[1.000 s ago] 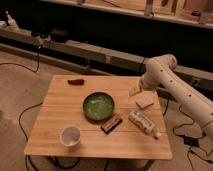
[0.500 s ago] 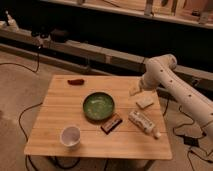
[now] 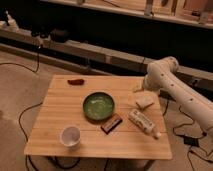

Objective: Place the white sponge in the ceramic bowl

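The white sponge [image 3: 145, 102] lies flat on the wooden table [image 3: 55, 112], near its right edge and to the right of the ceramic bowl. The ceramic bowl [image 3: 98, 106] is green and glossy, stands in the middle of the table and holds nothing. My gripper [image 3: 136, 89] hangs at the end of the white arm [image 3: 167, 82], just above and to the left of the sponge, close to the table top. It holds nothing that I can see.
A white labelled bottle [image 3: 143, 123] lies in front of the sponge. A brown bar [image 3: 111, 123] lies just in front of the bowl. A white cup [image 3: 70, 135] stands front left. A small red thing [image 3: 76, 81] lies at the back left. Cables run over the floor.
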You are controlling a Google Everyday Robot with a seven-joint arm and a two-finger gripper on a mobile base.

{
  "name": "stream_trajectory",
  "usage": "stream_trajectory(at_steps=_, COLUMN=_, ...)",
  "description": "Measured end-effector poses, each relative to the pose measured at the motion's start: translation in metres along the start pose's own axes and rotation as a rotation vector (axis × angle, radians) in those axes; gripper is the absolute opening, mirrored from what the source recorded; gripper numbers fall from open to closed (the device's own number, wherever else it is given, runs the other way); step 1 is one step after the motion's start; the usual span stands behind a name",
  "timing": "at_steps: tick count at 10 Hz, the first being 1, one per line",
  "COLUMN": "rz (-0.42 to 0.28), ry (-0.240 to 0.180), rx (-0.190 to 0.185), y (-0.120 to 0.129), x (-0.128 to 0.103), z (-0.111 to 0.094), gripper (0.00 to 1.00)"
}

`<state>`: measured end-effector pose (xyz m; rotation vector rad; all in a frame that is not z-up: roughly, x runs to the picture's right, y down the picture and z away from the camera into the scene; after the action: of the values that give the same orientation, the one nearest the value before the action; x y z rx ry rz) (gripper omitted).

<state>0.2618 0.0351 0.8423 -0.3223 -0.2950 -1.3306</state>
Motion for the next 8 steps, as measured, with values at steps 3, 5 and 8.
stream_trajectory(at_steps=3, rz=0.11, ry=-0.027, rx=0.024, y=0.0, x=-0.017, z=0.027, gripper=0.8)
stream_trajectory(at_steps=5, rz=0.127, ry=-0.017, rx=-0.003, y=0.01, x=-0.02, z=0.039, gripper=0.8)
stream_trajectory(at_steps=8, rz=0.122, ry=0.002, rx=-0.05, y=0.024, x=-0.018, z=0.049, gripper=0.8)
